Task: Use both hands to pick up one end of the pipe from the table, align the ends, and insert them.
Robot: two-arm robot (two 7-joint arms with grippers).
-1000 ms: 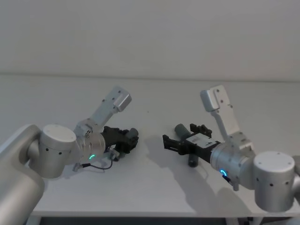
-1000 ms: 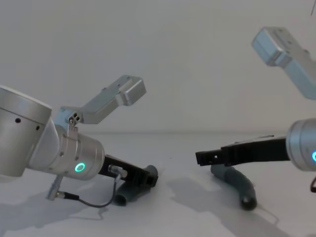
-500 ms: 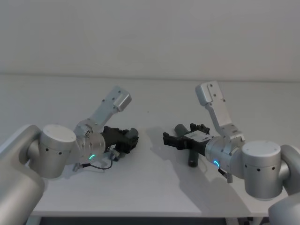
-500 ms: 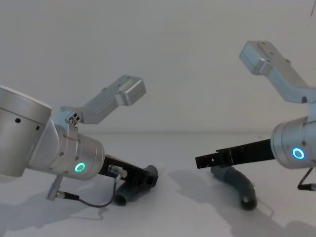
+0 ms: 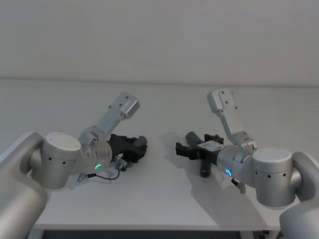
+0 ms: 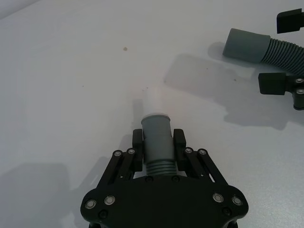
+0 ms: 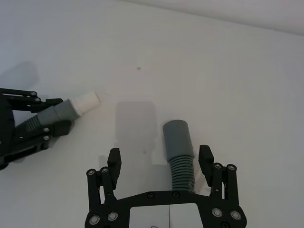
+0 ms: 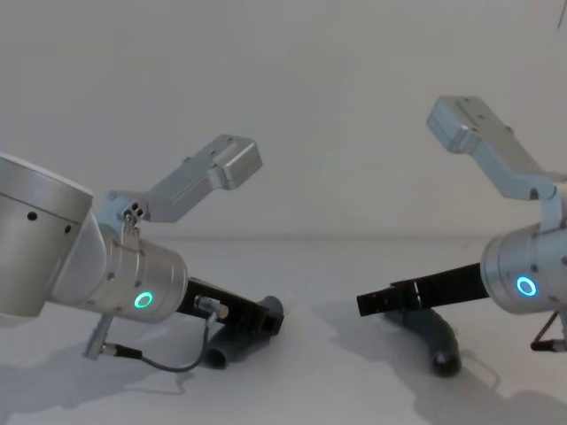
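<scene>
Left tool clamped on one pipe piece, right tool spread around the other.

We see the left tool (image 6: 157, 142) gripping the smooth collar of the left pipe piece (image 6: 157, 130), whose pale tip (image 6: 154, 102) pokes out past the jaws and is faint against the white tabletop (image 5: 164, 199). In the head view most of this piece is hidden behind the tool, and we cannot tell whether it is lifted. To the right of the left pipe piece, well apart, the right tool (image 7: 160, 156) has its jaws wide, straddling the right pipe piece (image 7: 179, 156) with a gap on each side. That piece lies on the tabletop, its rear cut off beneath the tool.
</scene>
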